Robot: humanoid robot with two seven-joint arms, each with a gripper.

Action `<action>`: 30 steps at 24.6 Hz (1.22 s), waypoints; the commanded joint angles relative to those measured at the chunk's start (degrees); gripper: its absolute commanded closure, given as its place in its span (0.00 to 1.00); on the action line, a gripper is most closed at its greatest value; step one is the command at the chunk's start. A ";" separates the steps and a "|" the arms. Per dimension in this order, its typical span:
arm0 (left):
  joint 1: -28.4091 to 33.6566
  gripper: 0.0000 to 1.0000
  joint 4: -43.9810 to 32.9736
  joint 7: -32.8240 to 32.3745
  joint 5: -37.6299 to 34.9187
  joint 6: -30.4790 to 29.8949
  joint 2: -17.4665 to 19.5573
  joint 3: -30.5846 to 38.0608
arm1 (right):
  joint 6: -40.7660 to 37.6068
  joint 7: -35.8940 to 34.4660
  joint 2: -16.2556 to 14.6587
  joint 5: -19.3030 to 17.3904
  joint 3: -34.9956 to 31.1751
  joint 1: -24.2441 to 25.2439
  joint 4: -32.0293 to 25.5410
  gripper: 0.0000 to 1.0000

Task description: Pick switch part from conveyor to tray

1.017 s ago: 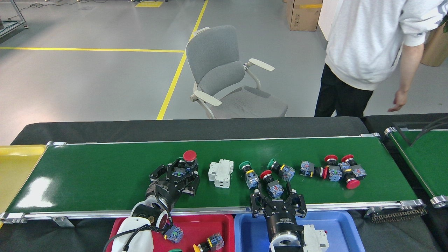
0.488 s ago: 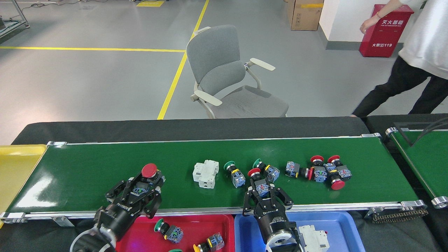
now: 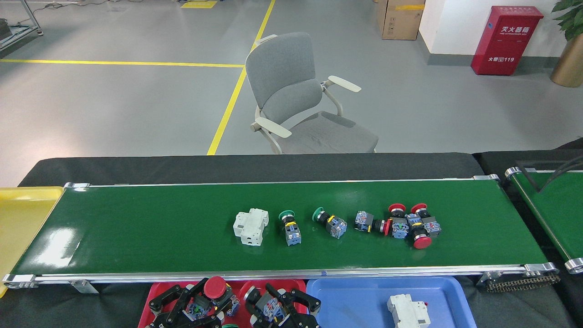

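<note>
Fingers, left gripper (image 3: 193, 306): black fingers (image 3: 165, 298) clamped on a red-capped switch (image 3: 214, 291), cap at 1 o'clock from the grip, over the red tray (image 3: 239, 288).
Fingers, right gripper (image 3: 280, 304): black fingers (image 3: 304, 298) closed around a blue-bodied switch (image 3: 272, 306), also over the red tray, just beside the left gripper.
Blue tray (image 3: 346, 303): at 3 o'clock from the red tray, touching it; holds one white breaker (image 3: 407, 310) near its right end.
Conveyor (image 3: 136, 228): green belt with silver rails, lying across the view just beyond both trays.
White block (image 3: 250, 225): on the belt near its middle, on its own.
Green-capped switch, first (image 3: 289, 226): just beside the block at its 3 o'clock, cap toward 12.
Green-capped switch, second (image 3: 329, 222): near the first at 3 o'clock, cap toward 10.
Red-capped cluster (image 3: 403, 223): several switches touching one another, at 3 o'clock from the green pair.
Yellow bin (image 3: 23, 223): at the belt's left end.
Second belt (image 3: 553, 205): narrower, at the right edge.
Chair (image 3: 291, 95): grey, on the floor beyond the belt, at 12 o'clock.
Red cabinet (image 3: 505, 41): far right, against the wall.
Cardboard box (image 3: 401, 18): far, at 1 o'clock from the chair.
</note>
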 commanded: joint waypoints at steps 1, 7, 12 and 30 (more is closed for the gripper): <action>-0.17 0.00 -0.73 0.98 0.65 -0.24 -0.35 0.81 | -0.39 -0.56 -0.12 -0.02 0.13 -0.31 -0.91 0.01; 0.18 0.00 -0.46 0.89 1.44 -0.24 -0.44 1.69 | 6.82 -1.35 0.41 -0.37 -6.29 1.80 -3.73 0.02; 0.18 0.00 0.33 0.63 2.68 -0.24 -2.37 10.56 | 29.76 -8.74 0.76 -0.46 -9.36 5.23 -3.90 0.02; -4.65 0.00 1.47 0.37 -2.86 19.62 -3.78 5.03 | 40.22 -2.85 4.27 -1.87 -13.67 -5.85 9.02 0.02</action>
